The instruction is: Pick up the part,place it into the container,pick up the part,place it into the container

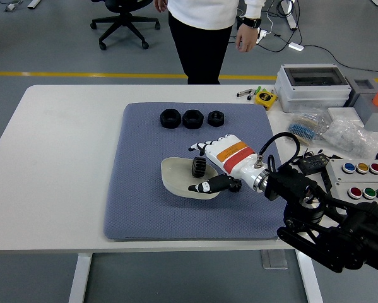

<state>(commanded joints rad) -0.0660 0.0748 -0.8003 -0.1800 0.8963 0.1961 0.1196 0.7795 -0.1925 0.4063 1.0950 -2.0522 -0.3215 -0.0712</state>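
A dark toothed gear (199, 167) stands on its edge inside the cream dish (173, 173) in the middle of the blue-grey mat (138, 189). My right hand (197, 168), white with an orange band, reaches in from the right over the dish. Its fingers (200, 149) are spread just above the gear and its thumb (204, 187) lies on the dish's near rim, with small gaps to the gear. The dish looks tipped up on its left side. Three black nuts (192, 118) sit in a row at the mat's far edge. My left arm is out of view.
A person stands at the table's far side, hands hanging free. A grey box (312, 85), a yellow tape measure (264, 97), bags of small parts (308, 129) and a button panel (365, 172) crowd the right end. My black right arm (327, 221) covers the near right corner.
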